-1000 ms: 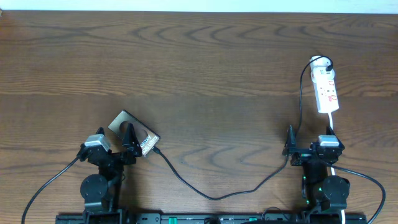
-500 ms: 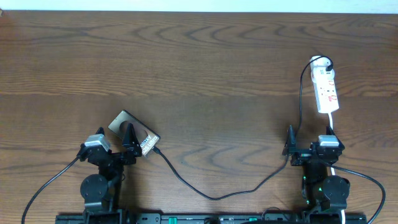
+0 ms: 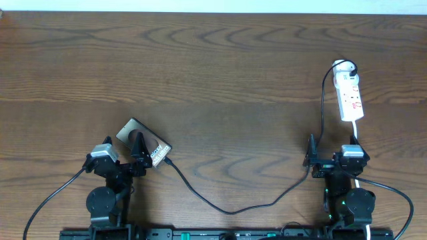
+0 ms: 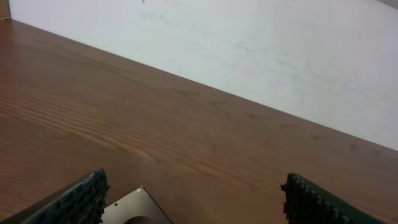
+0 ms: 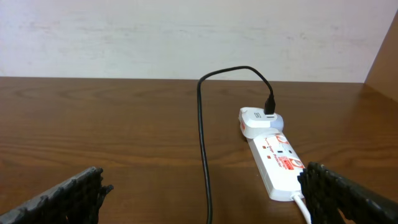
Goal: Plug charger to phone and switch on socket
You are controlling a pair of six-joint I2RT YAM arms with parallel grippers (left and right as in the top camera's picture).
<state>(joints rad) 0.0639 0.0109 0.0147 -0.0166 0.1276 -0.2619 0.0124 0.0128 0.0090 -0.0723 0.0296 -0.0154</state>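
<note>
The dark phone point(image 3: 142, 141) lies tilted at the front left; a corner of it shows in the left wrist view point(image 4: 138, 206). The thin black charger cable point(image 3: 230, 210) runs from the white plug on the socket point(image 3: 349, 95) down and across the table, and its tip point(image 3: 169, 161) lies at the phone's lower right end. The white socket strip with red marks also shows in the right wrist view point(image 5: 277, 161), with the cable point(image 5: 202, 137) hanging beside it. My left gripper point(image 4: 193, 202) is open high above the phone. My right gripper point(image 5: 202, 199) is open and empty, near the socket.
A brown wooden table point(image 3: 220, 73) with a white wall point(image 4: 261, 43) behind its far edge. A white cord point(image 3: 357, 130) leaves the socket's near end toward the right arm's base.
</note>
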